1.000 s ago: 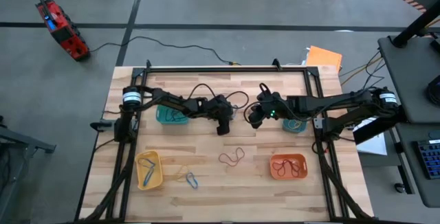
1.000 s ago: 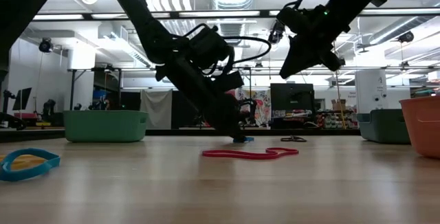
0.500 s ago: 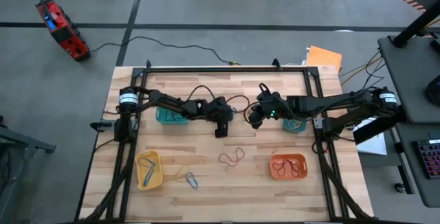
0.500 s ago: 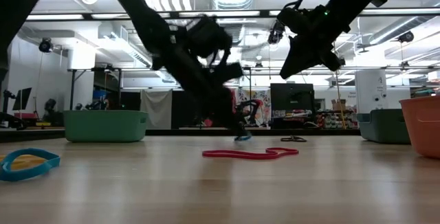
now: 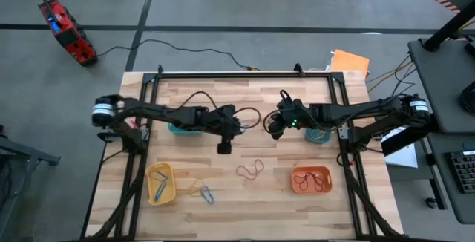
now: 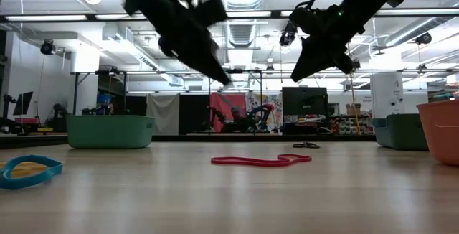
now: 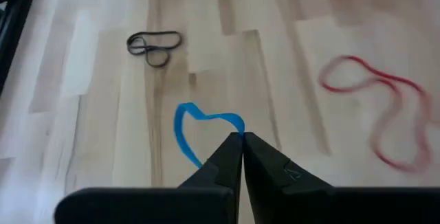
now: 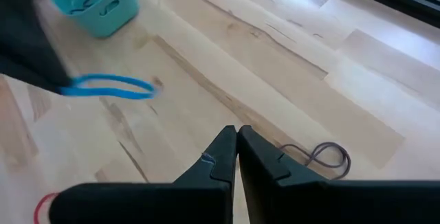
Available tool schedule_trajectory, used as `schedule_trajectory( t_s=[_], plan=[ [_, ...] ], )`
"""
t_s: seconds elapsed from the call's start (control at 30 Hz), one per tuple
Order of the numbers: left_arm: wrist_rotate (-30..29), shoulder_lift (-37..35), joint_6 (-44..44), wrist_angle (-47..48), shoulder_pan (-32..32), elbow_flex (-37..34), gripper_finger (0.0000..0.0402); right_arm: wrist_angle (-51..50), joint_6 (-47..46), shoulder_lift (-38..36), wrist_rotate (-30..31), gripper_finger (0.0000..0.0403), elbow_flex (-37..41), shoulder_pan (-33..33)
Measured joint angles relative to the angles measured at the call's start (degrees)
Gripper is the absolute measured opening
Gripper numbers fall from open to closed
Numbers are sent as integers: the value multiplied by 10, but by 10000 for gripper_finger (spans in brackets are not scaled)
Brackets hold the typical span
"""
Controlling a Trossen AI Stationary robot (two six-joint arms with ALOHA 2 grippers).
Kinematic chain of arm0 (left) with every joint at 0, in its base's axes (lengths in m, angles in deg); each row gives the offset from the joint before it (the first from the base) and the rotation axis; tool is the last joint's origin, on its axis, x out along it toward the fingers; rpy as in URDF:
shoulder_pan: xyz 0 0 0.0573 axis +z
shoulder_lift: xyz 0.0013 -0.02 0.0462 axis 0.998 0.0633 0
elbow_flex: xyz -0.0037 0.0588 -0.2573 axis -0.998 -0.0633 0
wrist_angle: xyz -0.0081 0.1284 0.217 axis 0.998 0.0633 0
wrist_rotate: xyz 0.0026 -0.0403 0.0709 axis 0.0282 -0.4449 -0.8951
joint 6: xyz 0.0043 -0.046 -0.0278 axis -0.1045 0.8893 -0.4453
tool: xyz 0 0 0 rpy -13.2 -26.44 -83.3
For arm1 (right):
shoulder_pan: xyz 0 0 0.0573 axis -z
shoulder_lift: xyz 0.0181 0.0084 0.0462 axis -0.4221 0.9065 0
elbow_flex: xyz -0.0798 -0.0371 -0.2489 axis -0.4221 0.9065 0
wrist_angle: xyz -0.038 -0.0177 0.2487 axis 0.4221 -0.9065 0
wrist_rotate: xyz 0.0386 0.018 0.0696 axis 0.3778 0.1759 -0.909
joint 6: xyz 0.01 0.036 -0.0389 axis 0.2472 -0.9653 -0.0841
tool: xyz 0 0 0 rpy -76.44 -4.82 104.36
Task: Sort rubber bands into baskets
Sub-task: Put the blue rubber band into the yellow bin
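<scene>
My left gripper (image 5: pixel 223 147) is above the table's middle and shut on a blue rubber band (image 7: pixel 199 131), which also shows in the right wrist view (image 8: pixel 110 86). My right gripper (image 5: pixel 273 131) hangs shut and empty to its right, high above the table (image 6: pixel 301 72). A red-brown band (image 5: pixel 250 170) lies flat on the wood nearer the front. A grey band (image 7: pixel 155 44) lies flat between the arms. The teal-green basket (image 5: pixel 184 126), blue basket (image 5: pixel 319 134), yellow basket (image 5: pixel 161 182) and orange basket (image 5: pixel 311 180) stand on the table. My left gripper pinches one strand of the blue band's loop (image 7: pixel 235 122) between its two fingertips. The fingers slant downward. The band is lifted clear of the table and sticks out from the tips as an open loop.
A blue band and a yellow band (image 5: pixel 204 192) lie by the yellow basket, near the front. The orange basket holds red-brown bands. Black cables loop over the table's far middle (image 5: pixel 252 110). A black frame (image 5: pixel 245 74) rims the table.
My left gripper has risen from the tabletop with the blue band and gone toward the table's left and near edges. The band, which lay on the wood under the fingertips, now hangs clear. My right gripper has kept still.
</scene>
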Motion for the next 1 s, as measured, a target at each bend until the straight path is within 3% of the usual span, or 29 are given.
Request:
schedule_trajectory(
  t_s=[0.17,0.37,0.6,0.77,0.87,1.0],
  plan=[
    [18,-93,5,97,-40,-22,0,3,5,0,0,9,0,0],
    [20,-203,86,224,-116,-31,0,3,11,0,0,9,0,0],
    [22,-306,229,381,-223,-20,0,3,15,0,0,9,0,0],
    [29,-351,411,525,-285,-16,0,3,15,0,0,9,0,0],
    [56,-362,502,557,-322,-21,0,3,15,0,0,9,0,0],
    [103,-357,552,562,-368,-30,0,3,12,0,0,9,0,0]
  ],
)
